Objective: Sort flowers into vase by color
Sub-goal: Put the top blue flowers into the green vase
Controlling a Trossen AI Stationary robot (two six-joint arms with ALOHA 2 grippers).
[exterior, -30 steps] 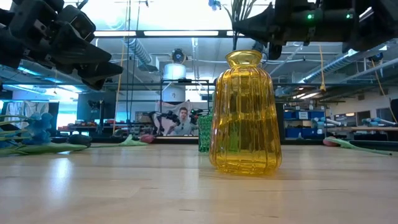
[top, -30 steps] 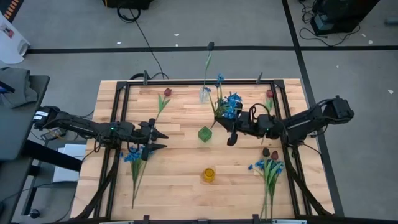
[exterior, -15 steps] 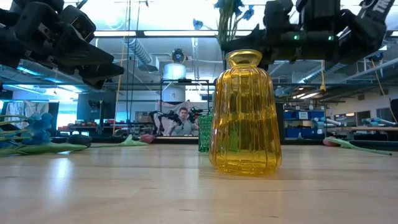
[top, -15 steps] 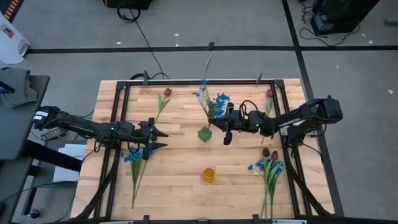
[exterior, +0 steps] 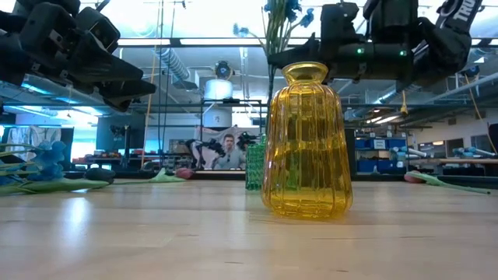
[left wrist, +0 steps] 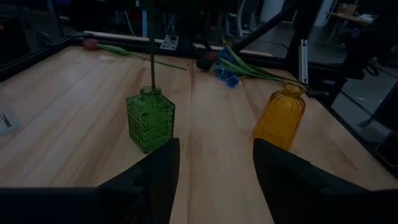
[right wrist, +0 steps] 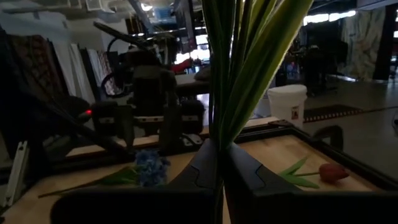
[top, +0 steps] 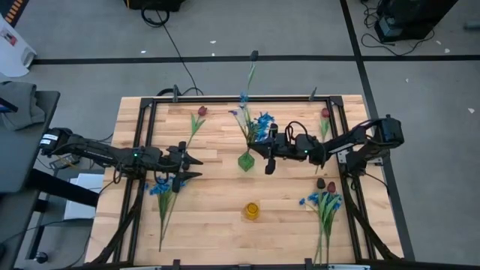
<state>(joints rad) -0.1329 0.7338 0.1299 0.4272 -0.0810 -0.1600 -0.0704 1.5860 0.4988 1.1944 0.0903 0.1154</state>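
Observation:
My right gripper point(top: 261, 145) hangs over the middle of the table, shut on a spray of blue flowers point(top: 257, 120). The spray's green stem point(left wrist: 152, 59) runs down into the mouth of the green vase point(top: 246, 160). At the left, my left gripper point(top: 199, 168) stands open and holds nothing, above another blue flower point(top: 160, 187) that lies flat on the table. The yellow vase point(top: 252, 211) stands nearer the front edge. My right gripper pinches the spray's bundle of green stems point(right wrist: 219, 134) between its two fingers. The fingers come about level from the table's right and lie across the stems. The spray stands roughly upright, blossoms above the fingers, with its lower end in the green vase's mouth point(left wrist: 150, 93).
Red tulip buds lie at the far left point(top: 201, 111) and far right point(top: 325, 113). A bunch of blue and dark-headed flowers point(top: 324, 201) lies at the near right. A thin dark-headed stem point(top: 250, 71) stands at the far edge. A black frame point(top: 150, 112) borders the table.
My right gripper has gone toward the table's left edge and a little down, staying shut on the blue spray. The spray has travelled with it, and its stem has come to stand over and in the green vase.

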